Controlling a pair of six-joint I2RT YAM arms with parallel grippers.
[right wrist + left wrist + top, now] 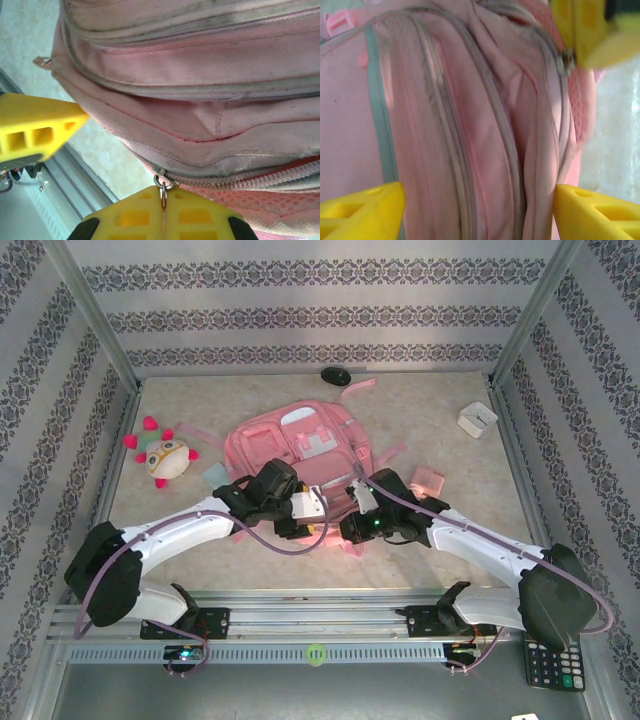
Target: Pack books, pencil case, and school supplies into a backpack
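The pink backpack (pixel 300 445) lies flat in the middle of the table, its near edge under both grippers. My right gripper (pixel 163 192) is shut on the metal zipper pull (pixel 161 181) of a zip along the backpack's (pixel 200 115) edge. My left gripper (pixel 479 210) is open, and its yellow fingers (pixel 362 210) stand either side of folds of the backpack (pixel 470 125) beside the zip. In the top view the left gripper (pixel 300 523) and right gripper (pixel 350 530) almost meet. A small pink block (pixel 428 480) lies right of the backpack. A pale blue patch (pixel 214 473), perhaps the pencil case, shows at its left.
A white square box (pixel 477 419) sits at the back right and a black oval object (pixel 336 375) behind the backpack. A plush toy (pixel 165 456) lies at the left. A black calculator (pixel 552 665) rests beyond the rail at the front right. Patterned walls enclose the table.
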